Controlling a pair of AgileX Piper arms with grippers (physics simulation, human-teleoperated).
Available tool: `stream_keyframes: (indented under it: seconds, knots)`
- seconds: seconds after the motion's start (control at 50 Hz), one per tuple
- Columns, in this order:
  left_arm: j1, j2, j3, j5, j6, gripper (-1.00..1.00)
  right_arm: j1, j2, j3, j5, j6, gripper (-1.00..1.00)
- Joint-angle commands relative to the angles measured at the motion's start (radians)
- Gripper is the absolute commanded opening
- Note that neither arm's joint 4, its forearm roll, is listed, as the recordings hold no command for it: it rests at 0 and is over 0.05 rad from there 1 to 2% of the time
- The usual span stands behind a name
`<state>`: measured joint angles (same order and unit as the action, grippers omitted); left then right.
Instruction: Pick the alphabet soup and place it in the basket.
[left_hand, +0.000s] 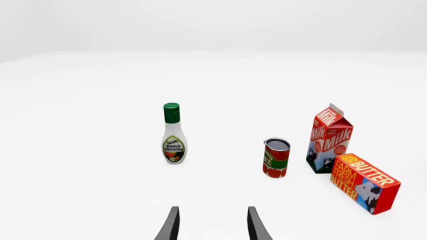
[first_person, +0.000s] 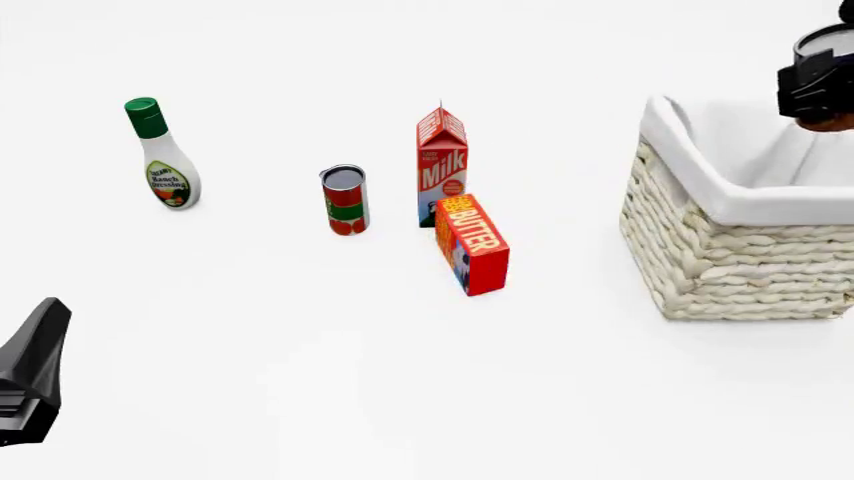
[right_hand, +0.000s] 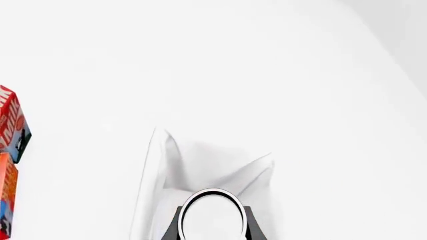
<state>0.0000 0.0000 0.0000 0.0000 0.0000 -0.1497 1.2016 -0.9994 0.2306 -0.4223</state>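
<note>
The left gripper (left_hand: 212, 225) hangs spread wide with nothing between its fingers, the dressing bottle (first_person: 162, 154), red can (first_person: 344, 200), milk carton (first_person: 442, 166) and butter box (first_person: 471, 243) ahead of it. The right gripper (right_hand: 212, 227) clamps the soup can (right_hand: 212, 216) above the basket (first_person: 734, 255).

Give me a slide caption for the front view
Right gripper holds the silver-topped soup can above the cream wicker basket.
</note>
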Motion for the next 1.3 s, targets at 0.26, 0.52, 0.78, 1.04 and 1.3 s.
stream_keyframes:
  seconds: [0.26, 0.52, 0.78, 1.04, 1.3]
  knots:
    - [0.000, 0.000, 0.000, 0.000, 0.000, 1.00, -0.017, 0.087, -0.024, -0.030, -0.032, -1.00]
    - [0.000, 0.000, 0.000, 0.000, 0.000, 1.00, -0.031, 0.121, -0.014, -0.050, -0.041, -1.00]
    - [0.000, 0.000, 0.000, 0.000, 0.000, 1.00, -0.022, 0.160, -0.015, -0.058, -0.046, -1.00]
    - [0.000, 0.000, 0.000, 0.000, 0.000, 1.00, -0.023, 0.209, -0.025, -0.076, -0.046, -1.00]
    - [0.000, 0.000, 0.000, 0.000, 0.000, 1.00, -0.025, 0.234, -0.019, -0.089, -0.045, -1.00]
